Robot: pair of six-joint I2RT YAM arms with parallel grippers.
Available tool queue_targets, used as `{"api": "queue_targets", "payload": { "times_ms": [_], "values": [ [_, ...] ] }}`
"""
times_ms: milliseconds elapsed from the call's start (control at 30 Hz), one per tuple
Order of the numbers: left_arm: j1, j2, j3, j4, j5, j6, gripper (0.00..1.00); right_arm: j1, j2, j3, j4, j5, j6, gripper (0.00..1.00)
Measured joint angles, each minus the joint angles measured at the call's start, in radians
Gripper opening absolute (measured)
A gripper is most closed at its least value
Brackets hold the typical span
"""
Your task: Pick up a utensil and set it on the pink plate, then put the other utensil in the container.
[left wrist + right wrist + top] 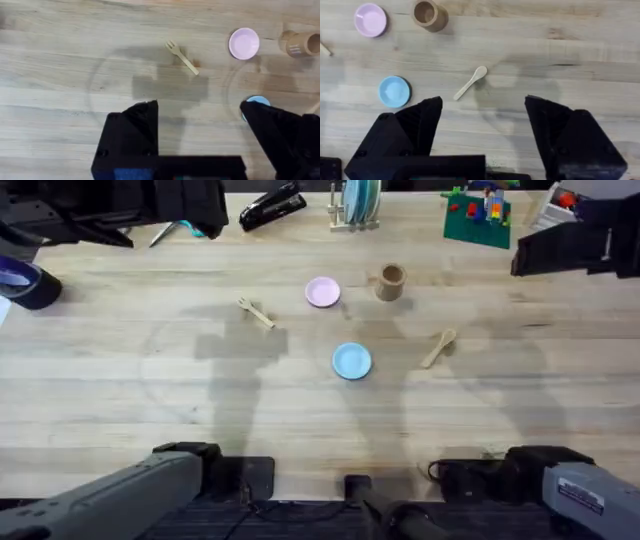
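Note:
A small wooden fork [256,313] [181,56] lies left of the pink plate [322,292] [244,43] [370,20]. The wooden spoon [439,348] [470,82] lies to the right, nearer the front than the tan cup-shaped container [390,282] [298,44] [427,15]. The container stands upright just right of the pink plate, which has nothing on it. My left gripper [200,125] hangs open high above the table, on the near side of the fork. My right gripper [482,125] is open too, high above the spoon. Neither holds anything.
A light-blue plate [351,361] [394,91] sits near the table's middle, between fork and spoon. Along the far edge stand a black stapler [272,205], a dish rack [357,205] and a toy brick model [478,215]. A tape roll [25,280] lies at the far left.

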Motion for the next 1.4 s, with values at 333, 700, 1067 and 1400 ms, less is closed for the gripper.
{"api": "queue_targets", "payload": {
  "times_ms": [333,700,1067,1400],
  "values": [
    [0.0,0.002,0.0,0.008,0.0,-0.004,0.994,0.0,0.002,0.0,0.0,0.0,0.0,0.995],
    [-0.007,0.045,0.001,-0.044,-0.021,-0.304,0.995,0.0,0.002,0.0,0.0,0.0,0.0,0.995],
    [-0.065,0.134,-0.264,0.182,-0.038,-0.506,0.943,0.0,0.002,0.0,-0.019,0.0,0.0,0.995],
    [-0.078,0.183,-0.425,0.36,-0.034,-0.603,0.996,0.0,0.002,0.0,-0.022,0.0,0.0,0.995]
  ]
}}
